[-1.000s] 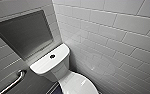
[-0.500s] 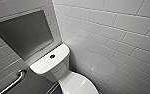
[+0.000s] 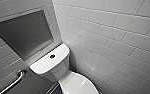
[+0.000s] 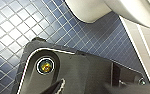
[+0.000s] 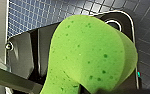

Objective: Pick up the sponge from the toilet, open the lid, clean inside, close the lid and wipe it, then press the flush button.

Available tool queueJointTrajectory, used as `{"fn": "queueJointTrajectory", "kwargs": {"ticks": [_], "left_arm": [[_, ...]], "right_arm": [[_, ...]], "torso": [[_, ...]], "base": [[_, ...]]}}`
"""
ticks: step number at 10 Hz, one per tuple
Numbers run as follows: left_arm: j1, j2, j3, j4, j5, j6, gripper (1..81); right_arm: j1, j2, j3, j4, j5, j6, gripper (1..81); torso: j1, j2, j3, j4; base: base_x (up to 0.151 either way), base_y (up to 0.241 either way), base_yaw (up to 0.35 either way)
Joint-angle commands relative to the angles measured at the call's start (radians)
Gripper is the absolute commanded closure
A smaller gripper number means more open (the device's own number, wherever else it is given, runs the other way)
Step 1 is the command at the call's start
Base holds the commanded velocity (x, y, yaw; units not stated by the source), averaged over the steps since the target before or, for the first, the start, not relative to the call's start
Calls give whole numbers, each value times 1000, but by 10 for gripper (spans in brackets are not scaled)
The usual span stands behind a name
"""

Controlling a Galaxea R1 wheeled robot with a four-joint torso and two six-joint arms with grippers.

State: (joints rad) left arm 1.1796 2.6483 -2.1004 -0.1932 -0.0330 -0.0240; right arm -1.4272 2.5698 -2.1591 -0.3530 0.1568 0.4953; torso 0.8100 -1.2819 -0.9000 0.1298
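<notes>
Above small-tiled blue floor point(image 5: 28, 15), right tool point(image 5: 87, 88) clamps the porous, folded green sponge point(image 5: 91, 55); left tool point(image 4: 83, 90): empty, open or closed cannot tell

Speckled green sponge point(image 5: 91, 55), blue grid-tiled floor point(image 4: 13, 27)

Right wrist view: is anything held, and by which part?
The sponge, in the right gripper, apparently pinched at its creased narrow end; the exact contact is hidden.

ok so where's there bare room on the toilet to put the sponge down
For the sponge: the tank top is bare either side of the flush button, toward the grab bar and toward the wall corner. The visible part of the lid is bare too. Tight where it nears the tiled side wall.
</notes>
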Motion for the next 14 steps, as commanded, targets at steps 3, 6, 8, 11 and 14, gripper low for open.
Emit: {"fn": "queueJointTrajectory", "kwargs": {"ticks": [3, 6, 8, 11, 14], "left_arm": [[-125, -56, 28, -147, 68, -2, 10], [-163, -37, 20, -155, 107, -2, 10], [-169, -1, -19, -158, 107, -7, 10], [-191, 35, -44, -157, 108, -8, 10], [-237, 55, -44, -157, 136, -24, 10]], "right_arm": [[-6, -20, 3, -18, -51, 5, 811], [-11, -9, -30, -23, -52, 3, 811], [-11, 8, -48, -24, -52, -1, 811], [-11, 12, -65, -24, -52, -1, 811], [-11, 28, -86, -24, -52, -1, 811]], "torso": [[0, 0, 0, 0], [0, 0, 0, 0], [0, 0, 0, -102], [0, 0, 0, -91], [0, 0, 0, -136]], "base": [[0, 0, 0], [0, 0, 0], [0, 0, 0], [0, 0, 0], [0, 0, 0]]}}
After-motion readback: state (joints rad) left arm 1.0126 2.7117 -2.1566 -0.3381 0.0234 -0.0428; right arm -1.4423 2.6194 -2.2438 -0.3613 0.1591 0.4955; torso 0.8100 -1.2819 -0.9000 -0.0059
